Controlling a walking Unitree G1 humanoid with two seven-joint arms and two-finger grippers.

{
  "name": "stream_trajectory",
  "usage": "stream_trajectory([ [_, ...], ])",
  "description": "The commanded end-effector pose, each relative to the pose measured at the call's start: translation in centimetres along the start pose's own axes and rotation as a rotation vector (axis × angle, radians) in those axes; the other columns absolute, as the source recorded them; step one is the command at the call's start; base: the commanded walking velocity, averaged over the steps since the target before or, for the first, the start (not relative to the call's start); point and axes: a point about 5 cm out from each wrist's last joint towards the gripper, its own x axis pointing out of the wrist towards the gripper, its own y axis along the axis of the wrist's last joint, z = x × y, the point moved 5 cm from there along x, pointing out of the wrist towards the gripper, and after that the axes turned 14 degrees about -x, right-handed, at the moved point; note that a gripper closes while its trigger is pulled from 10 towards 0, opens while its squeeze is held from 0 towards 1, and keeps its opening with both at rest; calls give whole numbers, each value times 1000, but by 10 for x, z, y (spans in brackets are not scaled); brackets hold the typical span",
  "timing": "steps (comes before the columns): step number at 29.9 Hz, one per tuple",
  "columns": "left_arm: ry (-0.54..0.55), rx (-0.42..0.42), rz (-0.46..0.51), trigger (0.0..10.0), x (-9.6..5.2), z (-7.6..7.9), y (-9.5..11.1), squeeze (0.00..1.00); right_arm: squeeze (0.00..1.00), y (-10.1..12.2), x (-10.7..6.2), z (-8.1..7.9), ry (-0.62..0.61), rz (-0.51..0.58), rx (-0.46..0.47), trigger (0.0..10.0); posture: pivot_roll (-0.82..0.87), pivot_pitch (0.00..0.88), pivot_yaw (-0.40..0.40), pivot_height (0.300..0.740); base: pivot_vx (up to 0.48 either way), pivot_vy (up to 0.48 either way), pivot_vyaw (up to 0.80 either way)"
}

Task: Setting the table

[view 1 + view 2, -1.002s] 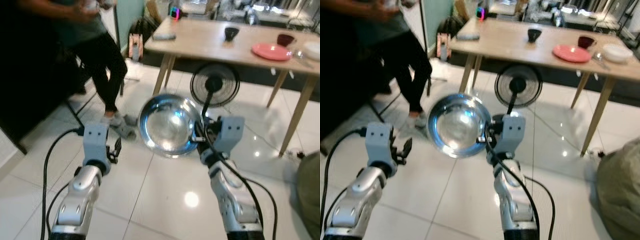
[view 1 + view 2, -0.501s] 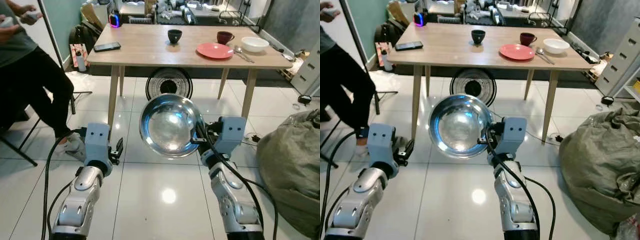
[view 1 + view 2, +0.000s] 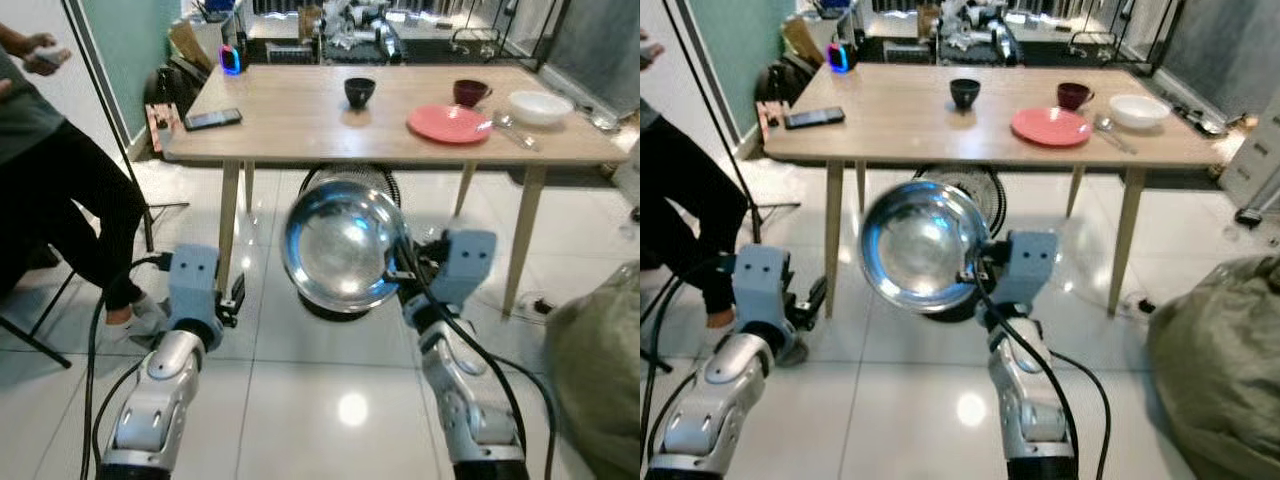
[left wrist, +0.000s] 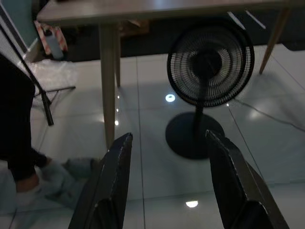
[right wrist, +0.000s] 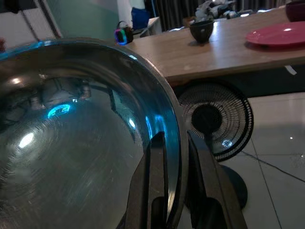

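A shiny steel bowl (image 3: 340, 245) is held up in front of me, its hollow facing me. My right gripper (image 3: 392, 272) is shut on the bowl's rim (image 5: 177, 143), one finger inside and one outside. Low on the left, my left gripper (image 4: 167, 143) is open and holds nothing. Ahead stands a wooden table (image 3: 290, 125). On it are a black cup (image 3: 359, 91), a dark red mug (image 3: 467, 92), a pink plate (image 3: 449, 123), a white bowl (image 3: 540, 105) and a spoon (image 3: 512, 127).
A phone (image 3: 212, 119) lies on the table's left end. A black floor fan (image 4: 209, 67) stands under the table. A person (image 3: 60, 190) sits at the left beside a slanted stand pole (image 3: 100, 110). A grey-green sack (image 3: 600, 370) lies on the right.
The view has swung round to face the table and come nearer to it. The steel bowl stays in my right gripper, and both arms keep their pose.
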Motion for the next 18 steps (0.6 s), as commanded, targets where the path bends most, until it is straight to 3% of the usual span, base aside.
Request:
stream_trajectory([
  [1, -5, 6, -7, 10000, -1, 2, -1, 0, 0, 5, 1, 3, -13, 26, 13, 10000, 8, 0, 94, 740, 480, 0, 0],
  [5, -5, 6, -6, 10000, 0, 2, -1, 0, 0, 5, 1, 2, -12, 22, 17, 10000, 7, 0, 95, 740, 480, 0, 0],
  [18, -7, 6, -11, 10000, -1, 2, -2, 0, 0, 2, 1, 4, -21, 11, 19, 10000, 7, 0, 97, 740, 480, 0, -731],
])
